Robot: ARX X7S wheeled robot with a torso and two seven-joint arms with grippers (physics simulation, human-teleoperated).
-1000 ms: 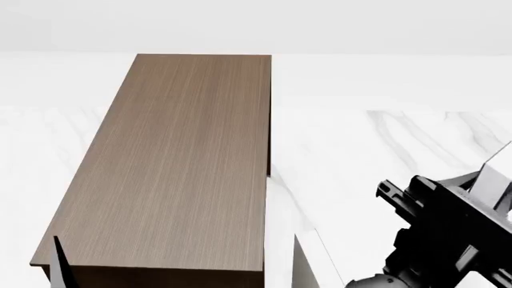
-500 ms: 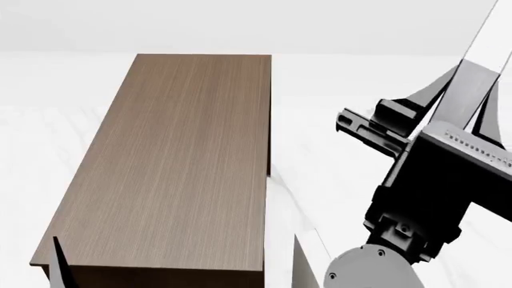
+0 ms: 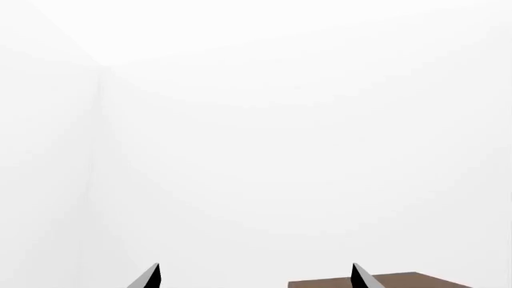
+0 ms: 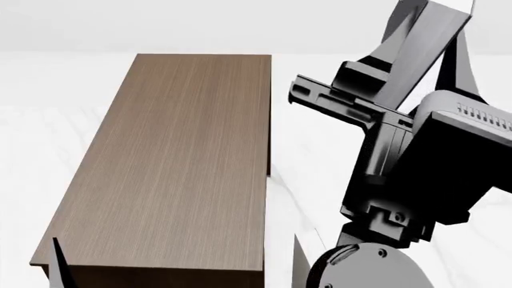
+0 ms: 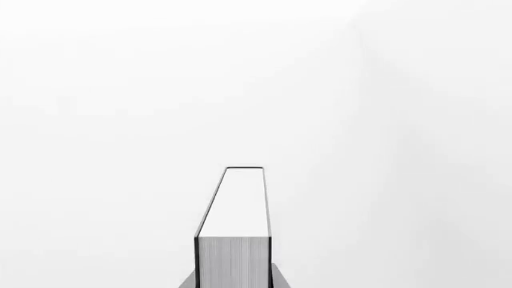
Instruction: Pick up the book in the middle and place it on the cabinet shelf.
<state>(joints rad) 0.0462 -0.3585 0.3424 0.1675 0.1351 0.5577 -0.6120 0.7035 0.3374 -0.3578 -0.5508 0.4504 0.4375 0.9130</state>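
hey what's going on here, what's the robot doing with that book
The right gripper is clamped on the book, a thick hardcover shown page edges first in the right wrist view. In the head view the right arm is raised beside the cabinet shelf, whose wood-grain top carries no book yet. The left gripper is open and empty near the cabinet's near corner.
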